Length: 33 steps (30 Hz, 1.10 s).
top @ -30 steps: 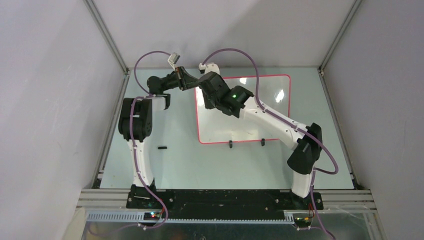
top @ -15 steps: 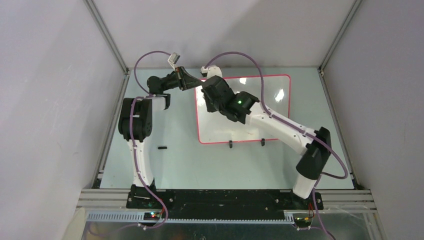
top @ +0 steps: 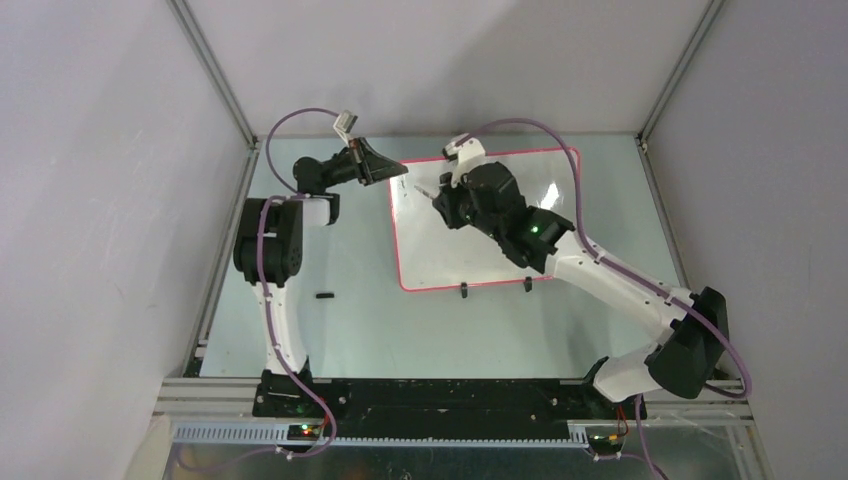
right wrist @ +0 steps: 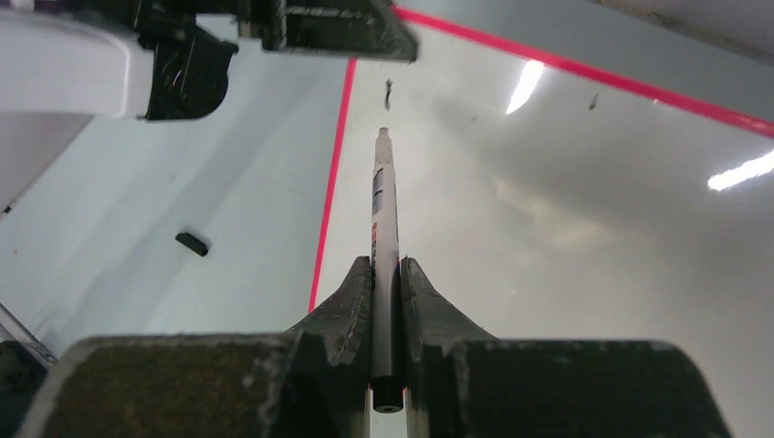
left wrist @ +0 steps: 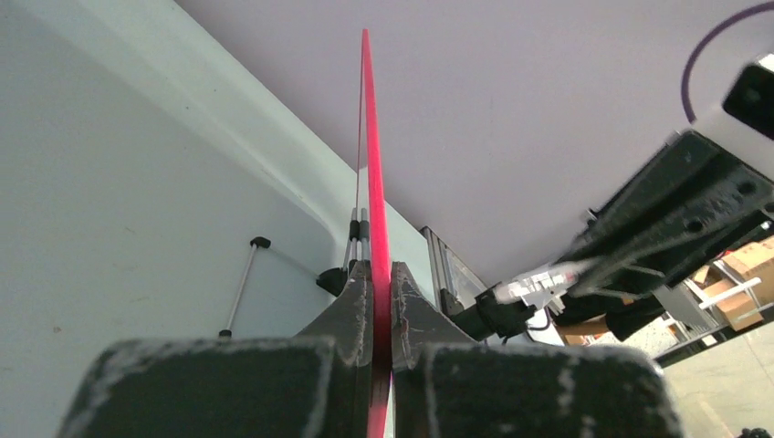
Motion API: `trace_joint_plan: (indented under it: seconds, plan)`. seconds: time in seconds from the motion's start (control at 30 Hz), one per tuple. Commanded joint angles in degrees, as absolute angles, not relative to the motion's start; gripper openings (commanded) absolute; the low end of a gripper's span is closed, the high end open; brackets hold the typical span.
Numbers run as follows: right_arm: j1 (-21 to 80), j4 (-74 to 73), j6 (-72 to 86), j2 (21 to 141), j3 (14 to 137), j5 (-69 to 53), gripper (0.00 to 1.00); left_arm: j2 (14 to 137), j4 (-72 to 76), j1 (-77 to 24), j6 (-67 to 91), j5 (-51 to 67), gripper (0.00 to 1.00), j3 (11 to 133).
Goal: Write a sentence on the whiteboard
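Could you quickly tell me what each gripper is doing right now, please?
Left gripper: closed on the whiteboard edge.
Right gripper: closed on the marker.

White-and-black arms [top: 610, 280], purple cables [top: 297, 112]

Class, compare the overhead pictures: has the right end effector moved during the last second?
Yes. The right end effector has shifted rightward, away from the whiteboard's left rim, toward the board's middle.
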<state>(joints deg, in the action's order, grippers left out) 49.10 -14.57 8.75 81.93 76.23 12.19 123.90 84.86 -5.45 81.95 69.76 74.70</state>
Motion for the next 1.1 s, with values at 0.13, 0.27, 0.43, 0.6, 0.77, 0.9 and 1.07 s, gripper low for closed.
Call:
trace_joint_plan:
  seconds: [0.13,0.27,0.43,0.6,0.77,0.9,1.07]
  plan:
    - [50.1,-8.5,5.9,80.9,75.4,7.6,0.0,114.3,87.8,-6.1,75.6,64.5,0.0,63.6]
    - [51.5,-9.3,5.2,80.8,75.2,9.0,0.0,112.9,87.8,-6.2,74.2,64.4,0.0,62.8]
    - [52.0,-9.2,3.8,81.4,74.7,10.8,0.0,112.8,87.8,-6.4,73.7,64.6,0.0,63.0]
    - [52.1,-8.7,3.4,82.0,74.7,11.4,0.0,112.1,87.8,-6.8,72.9,64.9,0.0,62.3]
    - [52.2,-9.4,2.9,83.4,76.0,12.4,0.0,112.4,87.8,-7.2,73.1,65.2,0.0,63.0]
    - [52.2,-11.2,2.9,85.5,78.6,12.9,0.0,112.3,87.8,-7.3,73.2,65.4,0.0,63.1]
    - [52.2,-12.0,2.8,87.0,80.1,13.4,0.0,112.3,87.8,-7.3,73.1,65.5,0.0,63.1]
